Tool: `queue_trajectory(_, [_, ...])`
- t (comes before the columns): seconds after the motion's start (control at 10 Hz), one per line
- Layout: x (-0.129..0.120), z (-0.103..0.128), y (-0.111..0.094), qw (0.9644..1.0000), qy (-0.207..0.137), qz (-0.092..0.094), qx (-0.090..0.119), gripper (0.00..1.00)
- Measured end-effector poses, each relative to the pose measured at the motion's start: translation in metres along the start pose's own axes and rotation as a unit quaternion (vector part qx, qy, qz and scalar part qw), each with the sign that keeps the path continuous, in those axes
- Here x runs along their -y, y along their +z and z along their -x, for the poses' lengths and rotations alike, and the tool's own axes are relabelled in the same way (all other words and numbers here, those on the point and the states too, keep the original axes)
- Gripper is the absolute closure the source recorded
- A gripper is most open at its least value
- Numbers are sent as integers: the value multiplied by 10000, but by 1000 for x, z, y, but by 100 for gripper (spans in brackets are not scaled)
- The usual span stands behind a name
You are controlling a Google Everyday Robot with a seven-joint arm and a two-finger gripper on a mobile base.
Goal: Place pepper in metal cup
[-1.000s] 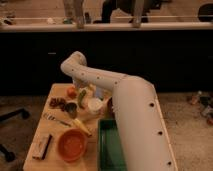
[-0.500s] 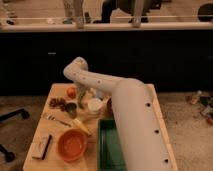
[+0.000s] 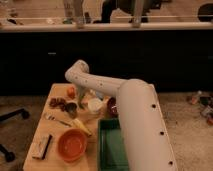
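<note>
The small grey metal cup [image 3: 71,108] stands on the wooden table [image 3: 50,131], left of the middle, just in front of a round orange-red fruit [image 3: 71,91]. My white arm bends at its elbow above the table's far edge and drops toward these things. My gripper [image 3: 80,102] hangs dark at the arm's end, right beside the cup and a little above the tabletop. It is open and I see nothing in it. The pepper is partly hidden from me; I can just make it out among the things around the gripper.
A white round container [image 3: 94,105] and a maroon bowl [image 3: 111,106] sit right of the gripper. An orange bowl [image 3: 72,144], a yellow vegetable [image 3: 82,127] and a deep green bin [image 3: 113,146] lie nearer. Dark reddish items [image 3: 56,102] sit at the left.
The arm's elbow has sunk a little and shifted right, bringing the gripper lower over the things by the cup. Nothing on the table has moved.
</note>
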Motion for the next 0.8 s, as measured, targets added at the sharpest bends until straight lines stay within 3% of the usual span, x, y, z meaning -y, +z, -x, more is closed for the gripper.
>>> queue_trajectory(0.5, [2,0,0,10000,6,-45,-20,20])
queue_trajectory(0.8, [19,0,20,9994,-98,-317,-20,20])
